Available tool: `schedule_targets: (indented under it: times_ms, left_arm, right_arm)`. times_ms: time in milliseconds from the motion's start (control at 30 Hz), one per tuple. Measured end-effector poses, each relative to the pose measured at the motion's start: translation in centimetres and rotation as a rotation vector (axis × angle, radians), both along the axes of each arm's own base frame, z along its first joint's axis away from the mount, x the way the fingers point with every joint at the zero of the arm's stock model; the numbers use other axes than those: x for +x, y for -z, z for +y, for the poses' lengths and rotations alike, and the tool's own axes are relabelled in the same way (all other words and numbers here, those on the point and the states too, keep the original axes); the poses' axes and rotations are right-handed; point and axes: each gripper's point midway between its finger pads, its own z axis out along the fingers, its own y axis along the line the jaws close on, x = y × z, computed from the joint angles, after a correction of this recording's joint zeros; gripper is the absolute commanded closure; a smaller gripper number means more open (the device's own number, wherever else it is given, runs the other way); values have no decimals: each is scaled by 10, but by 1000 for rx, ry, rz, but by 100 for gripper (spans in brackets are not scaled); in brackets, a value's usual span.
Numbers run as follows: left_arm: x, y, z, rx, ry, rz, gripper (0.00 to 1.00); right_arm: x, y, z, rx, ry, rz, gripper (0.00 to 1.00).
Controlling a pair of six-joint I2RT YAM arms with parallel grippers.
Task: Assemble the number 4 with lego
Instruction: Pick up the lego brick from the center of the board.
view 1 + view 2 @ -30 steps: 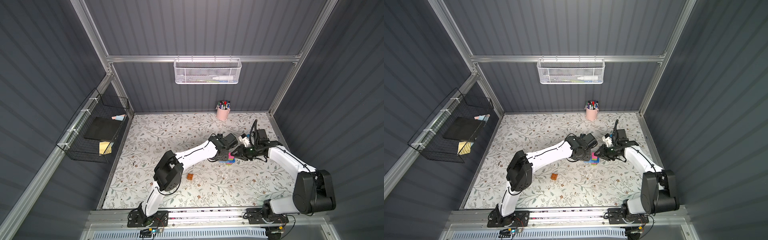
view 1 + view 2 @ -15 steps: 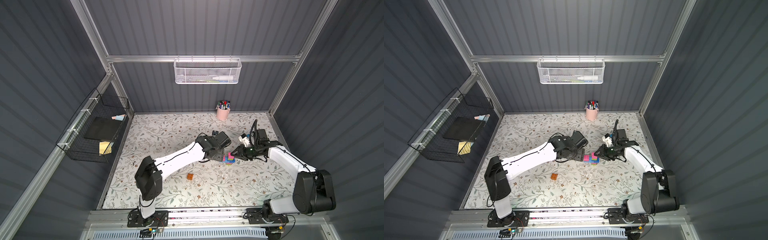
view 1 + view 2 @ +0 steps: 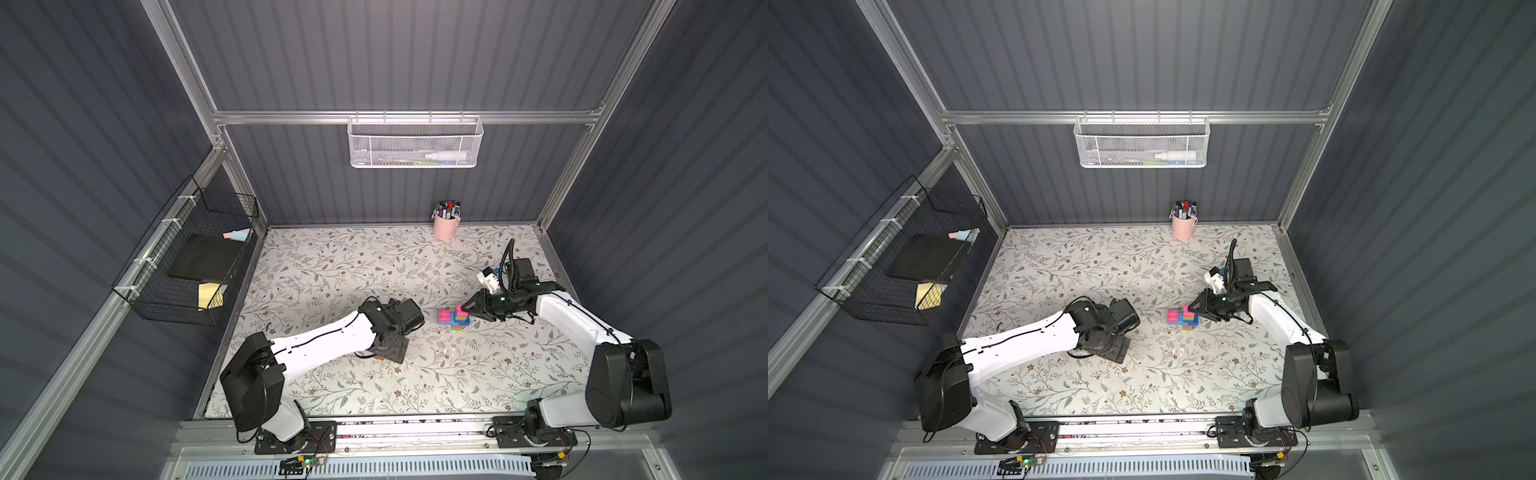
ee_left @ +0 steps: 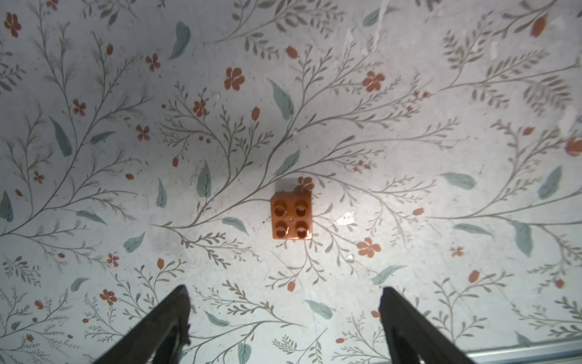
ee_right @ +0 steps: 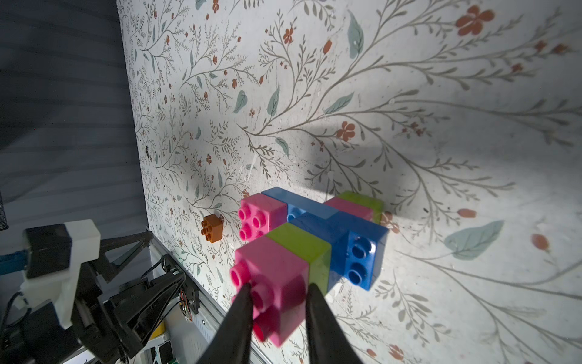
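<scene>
The flowered counter (image 3: 332, 266) carries all things. The left tool (image 4: 285, 291) hangs apart from the number 4 (image 3: 454, 319), on the left arm's side of it, with jaws spread wide and nothing between them. The right tool (image 5: 278, 288) is at the number 4 itself, narrow, pinching the pink brick (image 5: 274, 268) at its end. The number 4 lies on the counter. The orange brick (image 4: 292, 216) sits alone, studs up, apart from the number 4, below the left tool.
</scene>
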Motion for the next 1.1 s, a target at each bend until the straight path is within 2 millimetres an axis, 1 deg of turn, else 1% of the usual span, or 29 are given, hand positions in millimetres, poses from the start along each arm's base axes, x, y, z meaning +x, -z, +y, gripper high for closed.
schedule_targets:
  times_ms: [100, 167, 233, 300, 433, 600, 700, 867, 1033, 1100]
  left_arm:
    - [-4, 10, 10, 5, -29, 22, 16]
    - [-5, 22, 13, -15, -59, 49, 21]
    - [-6, 32, 19, -28, -90, 80, 23]
    - [-5, 39, 21, -47, -111, 106, 23]
    - [2, 44, 11, -101, -122, 120, 25]
    - [3, 52, -1, -119, -104, 155, 30]
    - [3, 56, -3, -117, -102, 162, 33]
    - [6, 55, -5, -120, -93, 158, 36]
    - [7, 62, -7, -105, -77, 168, 40]
    - [7, 64, -7, -98, -73, 172, 43]
  right_arm:
    - [0, 0, 0, 0, 0, 0, 70]
    - [0, 0, 0, 0, 0, 0, 70]
    - [0, 0, 0, 0, 0, 0, 70]
    - [0, 0, 0, 0, 0, 0, 70]
    - [0, 0, 0, 0, 0, 0, 70]
    - [0, 0, 0, 0, 0, 0, 70]
    - [0, 0, 0, 0, 0, 0, 70]
    - [0, 0, 0, 0, 0, 0, 70]
    - [0, 0, 0, 0, 0, 0, 70]
    - [0, 0, 0, 0, 0, 0, 70]
